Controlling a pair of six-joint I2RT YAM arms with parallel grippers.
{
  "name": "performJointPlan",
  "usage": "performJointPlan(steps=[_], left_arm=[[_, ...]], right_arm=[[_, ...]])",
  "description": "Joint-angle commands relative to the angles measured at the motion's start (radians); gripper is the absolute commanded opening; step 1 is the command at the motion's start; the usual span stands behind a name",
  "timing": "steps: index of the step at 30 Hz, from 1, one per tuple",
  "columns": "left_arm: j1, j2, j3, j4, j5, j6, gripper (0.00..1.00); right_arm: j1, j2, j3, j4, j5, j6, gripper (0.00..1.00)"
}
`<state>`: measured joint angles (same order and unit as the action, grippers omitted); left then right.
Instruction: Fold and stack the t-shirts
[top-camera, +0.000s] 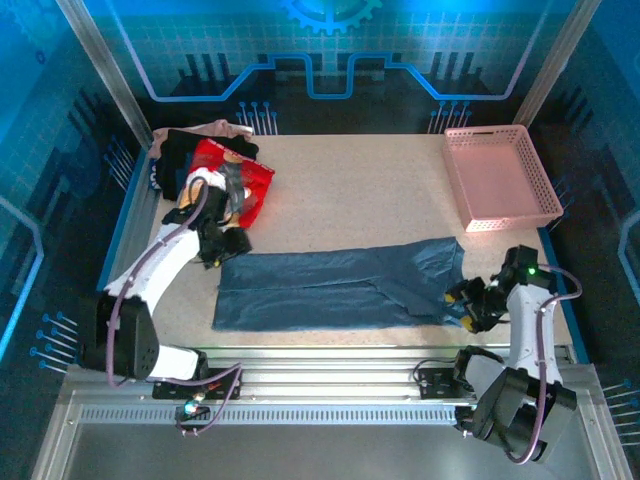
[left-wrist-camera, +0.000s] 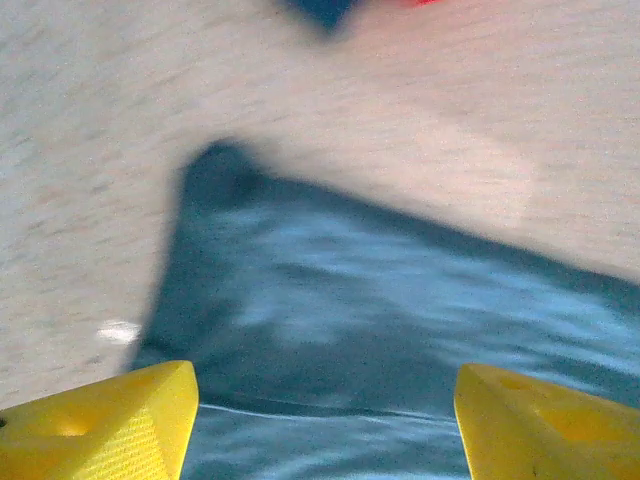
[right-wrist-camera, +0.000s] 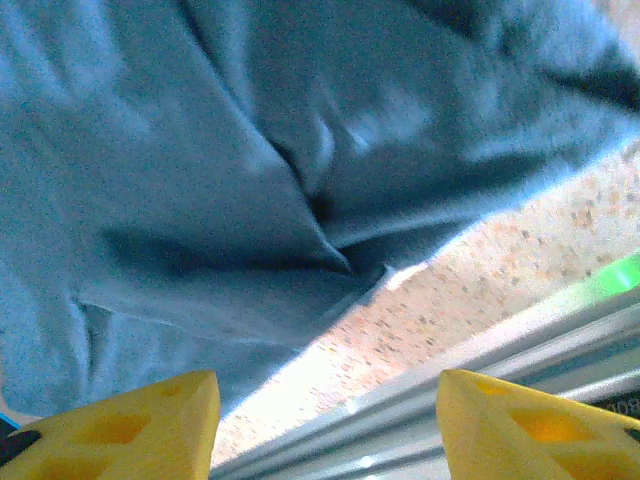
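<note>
A dark slate-blue t-shirt (top-camera: 330, 285) lies flat across the table's front, folded into a long band. My left gripper (top-camera: 220, 248) hovers at its far left corner. In the left wrist view its yellow fingertips (left-wrist-camera: 110, 420) stand wide apart, the left gripper (left-wrist-camera: 325, 420) is open, and only the blue cloth (left-wrist-camera: 380, 300) lies below. My right gripper (top-camera: 462, 306) is at the shirt's near right end. It is open (right-wrist-camera: 330, 425) over the shirt's hem (right-wrist-camera: 250, 180) and bare table, holding nothing. A red plastic bag (top-camera: 250, 185), a black garment (top-camera: 180, 152) and a beige one (top-camera: 218, 128) lie heaped at the back left.
A pink lattice basket (top-camera: 500, 178) stands at the back right corner. The metal rail (top-camera: 330, 352) of the table's front edge runs just below the blue shirt and shows under my right fingers (right-wrist-camera: 470, 360). Bare tabletop (top-camera: 360, 190) lies between the heap and the basket.
</note>
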<state>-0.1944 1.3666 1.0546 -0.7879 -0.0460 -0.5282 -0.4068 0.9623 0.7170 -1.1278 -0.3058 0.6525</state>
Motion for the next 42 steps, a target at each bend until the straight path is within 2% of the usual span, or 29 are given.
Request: performJointPlan(steps=[1, 4, 6, 8, 11, 13, 18, 27, 34, 38, 40, 42], left_arm=[[-0.165, -0.046, 0.063, 0.003, 0.047, -0.116, 0.71], [-0.294, -0.024, 0.045, 0.16, 0.205, -0.221, 0.71], [-0.371, 0.017, 0.013, 0.301, 0.303, -0.29, 0.7], [-0.445, 0.063, 0.0, 0.407, 0.336, -0.346, 0.69], [-0.518, 0.134, -0.061, 0.587, 0.34, -0.505, 0.65], [-0.554, 0.163, -0.113, 0.655, 0.296, -0.609, 0.63], [-0.632, 0.201, -0.145, 0.696, 0.215, -0.689, 0.62], [-0.703, 0.186, -0.142, 0.674, 0.114, -0.668, 0.62], [-0.745, 0.139, -0.165, 0.667, 0.055, -0.623, 0.62], [-0.76, 0.104, -0.199, 0.673, 0.033, -0.625, 0.62], [-0.765, 0.093, -0.207, 0.669, 0.031, -0.624, 0.62], [-0.77, 0.086, -0.207, 0.667, 0.031, -0.614, 0.61]], right_arm=[[0.062, 0.013, 0.129, 0.072, -0.012, -0.015, 0.64], [0.179, 0.131, 0.252, 0.078, -0.083, -0.16, 0.63], [0.313, 0.243, 0.34, 0.023, -0.043, -0.283, 0.62], [0.442, 0.344, 0.4, -0.031, 0.052, -0.367, 0.61], [0.586, 0.45, 0.433, -0.056, 0.16, -0.424, 0.6], [0.618, 0.493, 0.429, -0.049, 0.166, -0.427, 0.6], [0.737, 0.573, 0.406, -0.019, 0.198, -0.4, 0.6], [0.816, 0.681, 0.329, 0.03, 0.295, -0.346, 0.56], [0.846, 0.77, 0.347, 0.066, 0.335, -0.321, 0.47], [0.852, 0.799, 0.342, 0.085, 0.352, -0.301, 0.36], [0.848, 0.814, 0.348, 0.086, 0.363, -0.296, 0.22], [0.843, 0.806, 0.359, 0.084, 0.365, -0.289, 0.13]])
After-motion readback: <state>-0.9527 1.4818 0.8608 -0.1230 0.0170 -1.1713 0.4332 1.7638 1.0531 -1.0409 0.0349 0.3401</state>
